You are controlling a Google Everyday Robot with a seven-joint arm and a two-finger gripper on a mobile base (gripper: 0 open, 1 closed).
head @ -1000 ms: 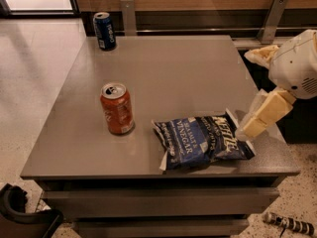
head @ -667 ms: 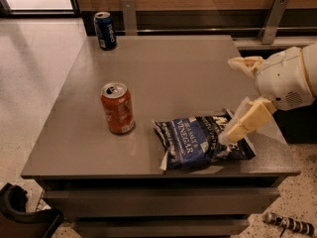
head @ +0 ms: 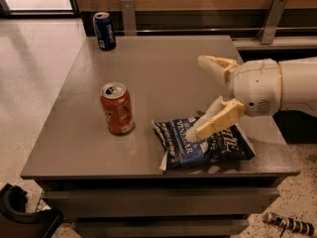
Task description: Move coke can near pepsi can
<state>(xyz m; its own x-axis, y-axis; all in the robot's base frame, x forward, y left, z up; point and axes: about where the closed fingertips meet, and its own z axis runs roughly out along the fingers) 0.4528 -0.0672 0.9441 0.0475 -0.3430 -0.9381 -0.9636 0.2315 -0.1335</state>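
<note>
The coke can [head: 117, 108], red-orange with a silver top, stands upright on the grey table [head: 163, 68], left of centre near the front. The pepsi can [head: 104, 30], dark blue, stands upright at the table's far left corner. My gripper [head: 202, 97] reaches in from the right, above the table and over the blue chip bag [head: 200, 144]. Its two cream fingers are spread wide apart and hold nothing. It is well to the right of the coke can.
The blue chip bag lies flat at the front right of the table, under the lower finger. A wooden wall with metal brackets [head: 270, 19] runs behind the table. A dark object [head: 20, 217] sits on the floor at the lower left.
My gripper has moved left, from over the table's right side to further over the chip bag. The cans and the bag have not moved.
</note>
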